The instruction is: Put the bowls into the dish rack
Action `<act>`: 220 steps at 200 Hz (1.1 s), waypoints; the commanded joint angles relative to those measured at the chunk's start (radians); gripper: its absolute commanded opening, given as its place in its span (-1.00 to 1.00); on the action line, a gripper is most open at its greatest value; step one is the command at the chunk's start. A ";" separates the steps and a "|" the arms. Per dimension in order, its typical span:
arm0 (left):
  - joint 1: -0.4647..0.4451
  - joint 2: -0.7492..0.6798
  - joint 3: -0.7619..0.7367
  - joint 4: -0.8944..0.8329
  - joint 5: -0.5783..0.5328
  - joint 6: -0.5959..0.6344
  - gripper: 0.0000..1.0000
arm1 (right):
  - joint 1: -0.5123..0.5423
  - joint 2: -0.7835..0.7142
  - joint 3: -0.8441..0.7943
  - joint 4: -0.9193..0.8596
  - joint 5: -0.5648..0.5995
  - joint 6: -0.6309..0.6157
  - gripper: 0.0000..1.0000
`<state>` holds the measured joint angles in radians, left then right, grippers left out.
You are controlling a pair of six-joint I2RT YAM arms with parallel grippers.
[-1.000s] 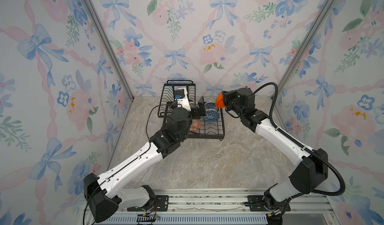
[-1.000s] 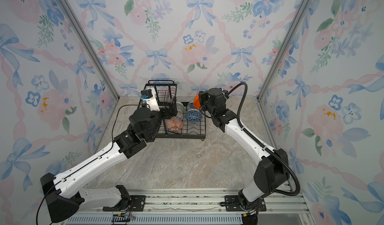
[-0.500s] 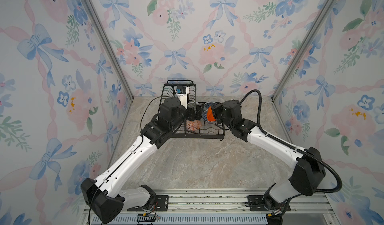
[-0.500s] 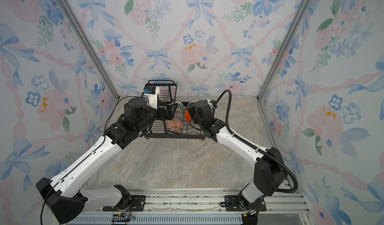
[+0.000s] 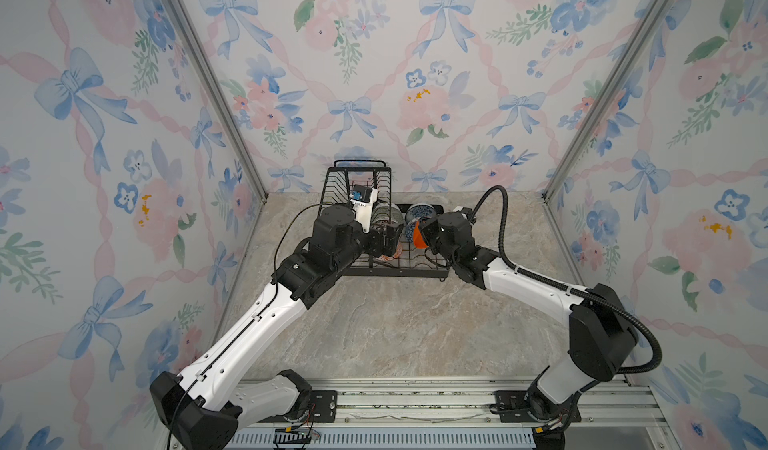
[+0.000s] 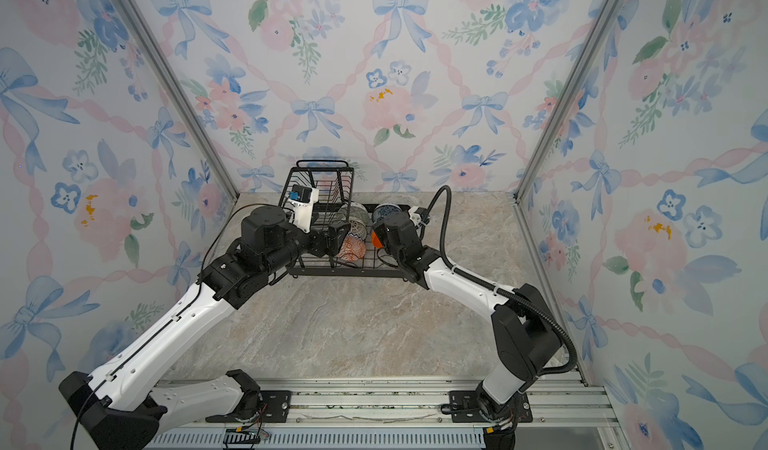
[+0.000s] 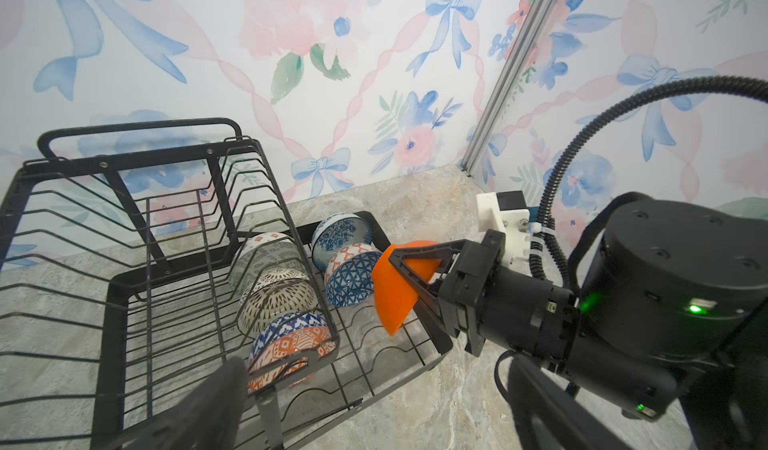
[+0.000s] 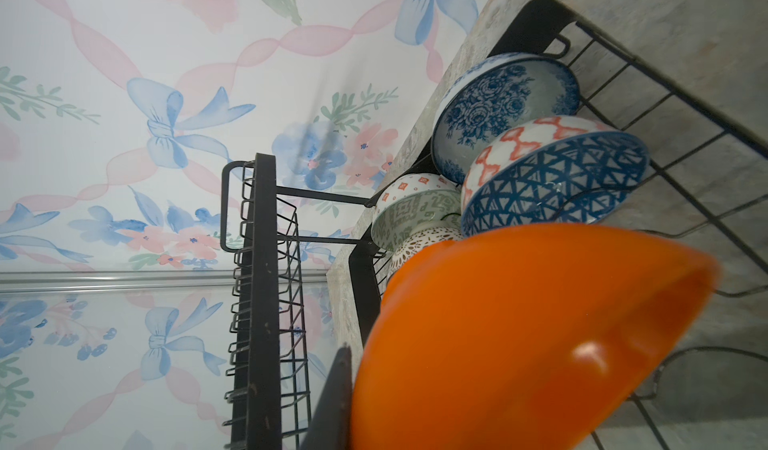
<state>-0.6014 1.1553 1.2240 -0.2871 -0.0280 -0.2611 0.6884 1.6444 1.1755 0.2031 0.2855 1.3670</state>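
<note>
Rack (image 7: 106,344) update: your right hand (image 7: 405,269) pinches the orange bowl (image 7: 390,302), tilted on edge over it. Your left hand (image 5: 384,239) hangs wide open.

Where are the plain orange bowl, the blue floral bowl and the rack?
Orange bowl (image 7: 392,298): left wrist view, outer wall.
Floral bowl (image 8: 490,105): right wrist view, rose-painted side.
Rack (image 7: 137,126): left wrist view, top handle.

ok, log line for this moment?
right fingers: shut on orange bowl, over dish rack lower tray | left fingers: open, empty | loaded: five bowls | remaining: orange bowl
</note>
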 commanded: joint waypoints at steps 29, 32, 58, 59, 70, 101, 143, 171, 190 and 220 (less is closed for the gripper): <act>0.005 0.034 0.011 0.002 0.023 0.014 0.96 | 0.005 0.080 -0.035 0.125 0.016 -0.009 -1.00; 0.004 0.033 0.012 0.002 0.022 0.014 0.96 | 0.005 0.085 -0.037 0.130 0.018 -0.004 -1.00; 0.005 0.033 0.001 0.000 0.014 0.029 0.96 | 0.006 0.143 -0.038 0.204 0.012 0.022 -1.00; 0.005 0.033 0.001 0.000 0.013 0.029 0.96 | 0.006 0.145 -0.038 0.208 0.012 0.023 -1.00; 0.005 0.033 -0.004 0.000 0.013 0.033 0.96 | 0.009 0.167 -0.035 0.229 0.014 0.037 -1.00; 0.003 0.029 -0.016 0.000 0.017 0.038 0.96 | 0.020 0.200 -0.027 0.266 0.043 0.018 -1.00; -0.006 0.022 -0.037 0.002 -0.005 0.053 0.96 | 0.023 0.244 -0.035 0.304 0.071 0.041 -1.00; -0.034 0.026 -0.038 0.000 -0.034 0.082 0.96 | 0.025 0.271 -0.034 0.333 0.086 0.046 -1.00; -0.058 0.032 -0.038 0.000 -0.055 0.102 0.96 | 0.025 0.282 -0.043 0.356 0.103 0.046 -1.00; -0.082 0.044 -0.034 0.000 -0.071 0.111 0.96 | 0.023 0.299 -0.058 0.385 0.116 0.043 -1.00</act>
<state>-0.6693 1.1885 1.1965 -0.2871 -0.0700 -0.1825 0.7033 1.9232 1.1336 0.5083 0.3576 1.4124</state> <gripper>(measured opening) 0.979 0.111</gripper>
